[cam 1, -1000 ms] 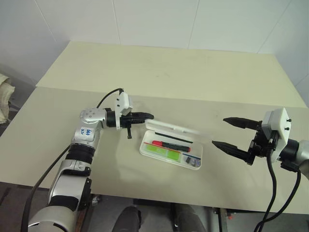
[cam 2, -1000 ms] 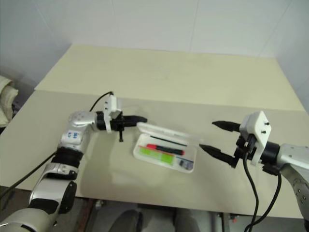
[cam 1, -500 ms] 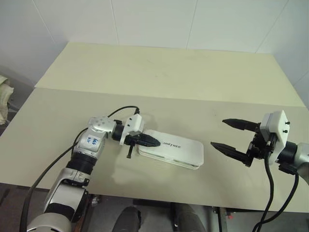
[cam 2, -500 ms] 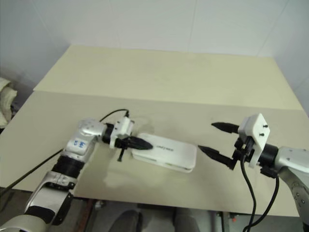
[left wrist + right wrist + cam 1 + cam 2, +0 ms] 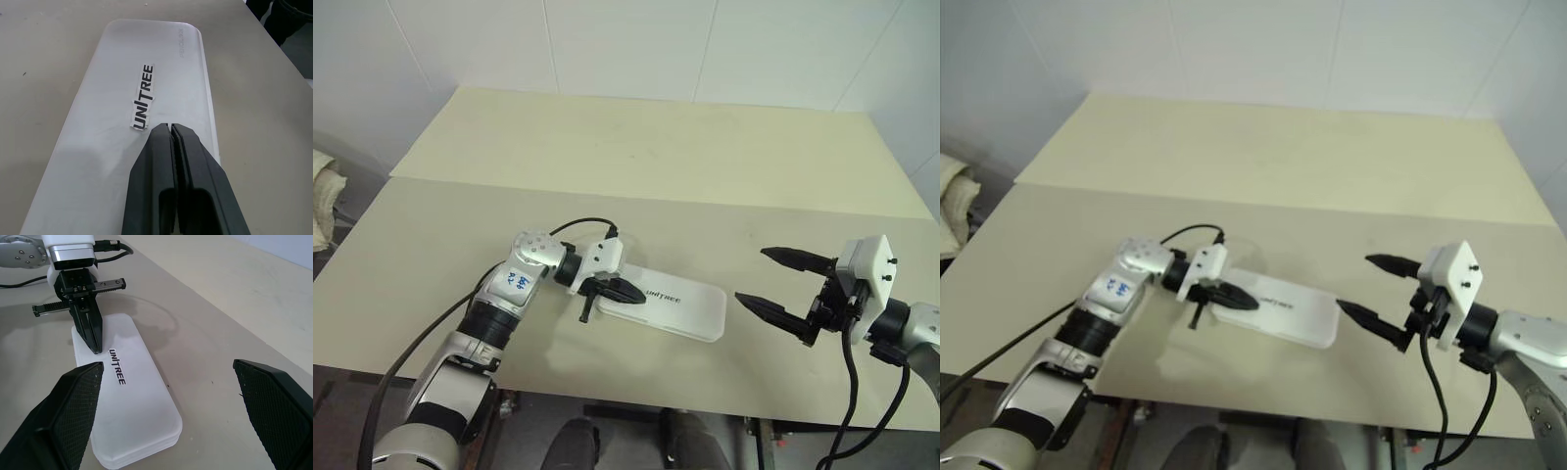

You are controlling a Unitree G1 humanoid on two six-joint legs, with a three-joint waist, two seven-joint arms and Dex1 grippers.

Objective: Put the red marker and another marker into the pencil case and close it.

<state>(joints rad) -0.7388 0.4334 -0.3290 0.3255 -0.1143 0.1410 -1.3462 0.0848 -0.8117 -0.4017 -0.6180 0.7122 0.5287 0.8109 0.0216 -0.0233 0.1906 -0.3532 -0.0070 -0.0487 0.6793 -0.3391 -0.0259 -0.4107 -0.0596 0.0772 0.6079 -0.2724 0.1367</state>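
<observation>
Your flat white hard-plastic pencil case [image 5: 663, 307] with rounded corners lies lid-up and closed near the front edge of the pale cream table [image 5: 636, 157], its long axis running left to right with a slight slant, the right end nearer you. The markers can't be seen; with the lid shut, they are presumably inside.

Your left gripper [image 5: 631, 291] has its two black fingers pressed together with nothing between them, tips resting on or just above the left part of the lid, right beside the dark "Unitree" print [image 5: 144, 96]. It points along the case's length, toward the right. You can't tell from here whether the lid has fully latched.

Your right gripper [image 5: 771, 281] hangs just off the case's right end, fingers spread wide and holding nothing.

The left arm is plainly the nearer one. If a final press is needed, it comes straight down from where those closed tips sit.
</observation>
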